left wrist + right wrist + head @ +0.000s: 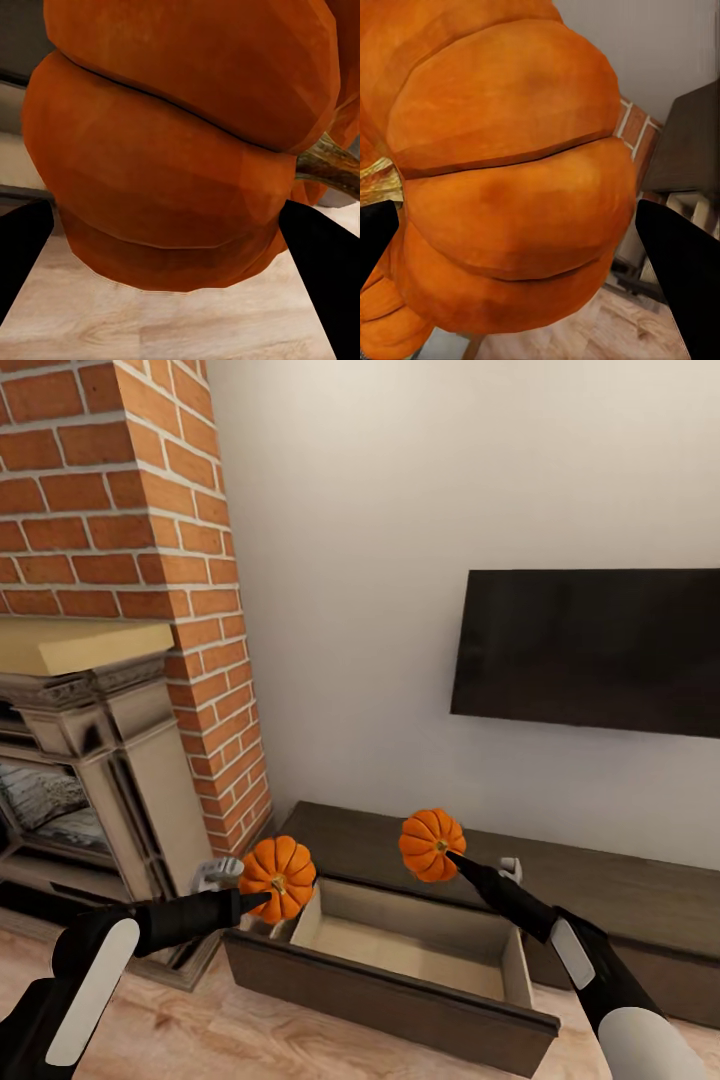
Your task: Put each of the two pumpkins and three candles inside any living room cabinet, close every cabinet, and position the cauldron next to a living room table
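— Where's the left gripper (262,901)?
— Closed on the nearer pumpkin (278,877), its black fingers (22,247) either side, above the open drawer's (400,970) left corner.
— And the right gripper (452,855)?
— Clamping the other pumpkin (432,844) between its jaws, held farther back over the dark cabinet (600,890), below the TV (590,650).
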